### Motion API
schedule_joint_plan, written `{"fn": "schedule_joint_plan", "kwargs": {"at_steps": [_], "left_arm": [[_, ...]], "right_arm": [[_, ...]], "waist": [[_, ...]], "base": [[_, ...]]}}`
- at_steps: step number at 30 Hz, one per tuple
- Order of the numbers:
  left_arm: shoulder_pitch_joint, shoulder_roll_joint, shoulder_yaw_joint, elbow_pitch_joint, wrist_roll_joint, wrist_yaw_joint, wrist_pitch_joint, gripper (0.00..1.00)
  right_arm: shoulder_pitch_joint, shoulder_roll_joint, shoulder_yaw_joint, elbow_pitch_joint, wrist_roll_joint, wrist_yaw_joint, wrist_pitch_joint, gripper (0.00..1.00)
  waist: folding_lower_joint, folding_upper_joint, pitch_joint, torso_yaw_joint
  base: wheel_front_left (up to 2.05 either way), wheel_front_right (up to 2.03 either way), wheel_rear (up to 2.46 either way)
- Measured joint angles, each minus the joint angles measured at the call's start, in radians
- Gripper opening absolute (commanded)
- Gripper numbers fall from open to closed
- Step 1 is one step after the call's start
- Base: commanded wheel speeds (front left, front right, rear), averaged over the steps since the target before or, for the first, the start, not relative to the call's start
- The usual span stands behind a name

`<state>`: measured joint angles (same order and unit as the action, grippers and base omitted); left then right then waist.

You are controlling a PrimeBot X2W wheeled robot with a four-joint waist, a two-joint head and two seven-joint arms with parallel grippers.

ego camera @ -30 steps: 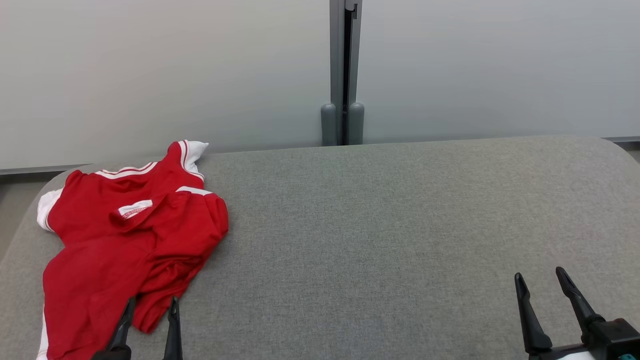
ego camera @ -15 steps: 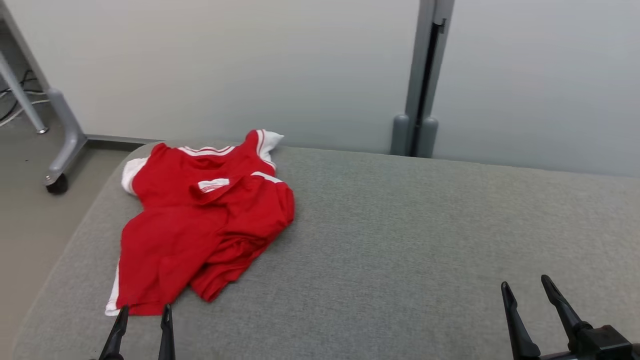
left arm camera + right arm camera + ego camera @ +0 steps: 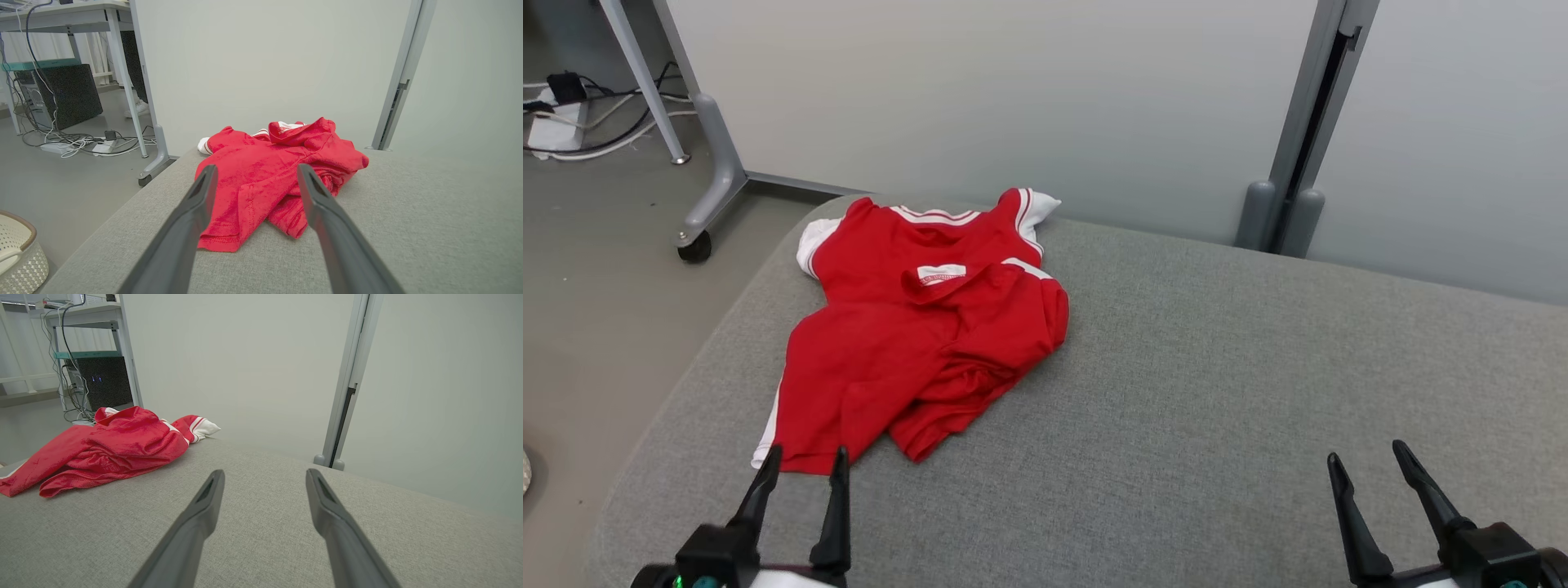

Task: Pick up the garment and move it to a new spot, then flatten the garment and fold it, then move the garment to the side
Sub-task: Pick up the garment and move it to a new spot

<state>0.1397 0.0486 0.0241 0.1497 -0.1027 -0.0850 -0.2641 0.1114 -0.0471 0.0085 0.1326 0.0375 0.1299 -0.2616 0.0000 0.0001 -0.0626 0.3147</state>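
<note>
One crumpled red jersey point(image 3: 915, 343) on counter point(image 3: 1217, 408), left side; pickup step pending. Fingers wide, empty on left gripper point(image 3: 808, 451) and right gripper point(image 3: 1365, 451). Next, probably: left grips near hem.

Grey padded table point(image 3: 1217, 392) bears a red garment point(image 3: 915, 335) (crumpled).

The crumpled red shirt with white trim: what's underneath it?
The crumpled red shirt with white trim lies on a grey fabric-covered surface, near its left end. Whether anything is tucked beneath the bunched folds cannot be seen; the cloth covers that patch.

Soft, even light; seemingly sharp.
</note>
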Motion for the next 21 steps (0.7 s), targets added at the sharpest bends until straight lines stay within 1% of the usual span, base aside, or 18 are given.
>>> {"fn": "schedule_joint_plan", "kwargs": {"at_steps": [3, 5, 7, 9, 12, 14, 16, 18, 19, 20, 21], "left_arm": [[-0.114, 0.003, -0.055, 0.053, -0.038, -0.027, 0.043, 1.0], [-0.23, 0.007, -0.106, 0.073, -0.082, -0.037, 0.089, 1.0], [-0.365, 0.013, -0.166, 0.095, -0.104, -0.043, 0.144, 1.0], [-0.501, 0.018, -0.236, 0.131, -0.146, -0.043, 0.2, 1.0], [-0.678, 0.027, -0.315, 0.223, -0.211, -0.045, 0.277, 1.0], [-0.769, 0.033, -0.338, 0.297, -0.249, -0.045, 0.326, 1.0], [-0.839, 0.04, -0.336, 0.382, -0.271, -0.045, 0.376, 1.0], [-0.89, 0.052, -0.343, 0.472, -0.272, -0.045, 0.447, 1.0], [-0.924, 0.057, -0.346, 0.542, -0.277, -0.045, 0.492, 1.0], [-0.935, 0.063, -0.355, 0.572, -0.271, -0.045, 0.507, 1.0], [-0.945, 0.069, -0.359, 0.591, -0.266, -0.045, 0.507, 0.93]], "right_arm": [[-0.012, 0.0, -0.005, -0.011, -0.024, 0.0, 0.0, 1.0], [-0.049, 0.0, -0.007, -0.03, -0.053, 0.0, 0.0, 1.0], [-0.096, -0.005, -0.006, -0.049, -0.07, 0.0, 0.0, 1.0], [-0.139, -0.033, 0.007, -0.057, -0.083, 0.0, 0.0, 1.0], [-0.194, -0.071, 0.019, -0.065, -0.084, 0.0, 0.0, 1.0], [-0.225, -0.084, 0.029, -0.069, -0.084, 0.0, 0.0, 1.0], [-0.247, -0.087, 0.037, -0.07, -0.083, 0.0, 0.0, 1.0], [-0.259, -0.087, 0.041, -0.07, -0.081, 0.0, 0.0, 1.0], [-0.27, -0.083, 0.044, -0.07, -0.079, 0.0, 0.0, 1.0], [-0.272, -0.078, 0.045, -0.071, -0.075, 0.0, 0.0, 1.0], [-0.271, -0.075, 0.045, -0.072, -0.073, 0.0, 0.0, 1.0]], "waist": [[0.0, 0.0, 0.036, -0.001], [0.0, 0.0, 0.075, -0.001], [0.0, 0.0, 0.128, -0.002], [0.0, 0.0, 0.187, -0.004], [0.0001, 0.0, 0.28, -0.007], [0.0, -0.0001, 0.338, -0.012], [0.0, -0.0001, 0.389, -0.019], [0.0, 0.0, 0.431, -0.03], [0.0, -0.0001, 0.46, -0.044], [0.0, -0.0001, 0.467, -0.055], [0.0, 0.0, 0.471, -0.065]], "base": [[0.0, 0.0, 0.0], [0.0, 0.0, 0.0], [0.0, 0.0, 0.0], [0.0, 0.0, 0.0], [0.0, 0.0, 0.0], [0.0, 0.0, 0.0], [0.0, 0.0, 0.0], [0.0, 0.0, 0.0], [0.0, 0.0, 0.0], [0.0, 0.0, 0.0], [0.0, 0.0, 0.0]]}}
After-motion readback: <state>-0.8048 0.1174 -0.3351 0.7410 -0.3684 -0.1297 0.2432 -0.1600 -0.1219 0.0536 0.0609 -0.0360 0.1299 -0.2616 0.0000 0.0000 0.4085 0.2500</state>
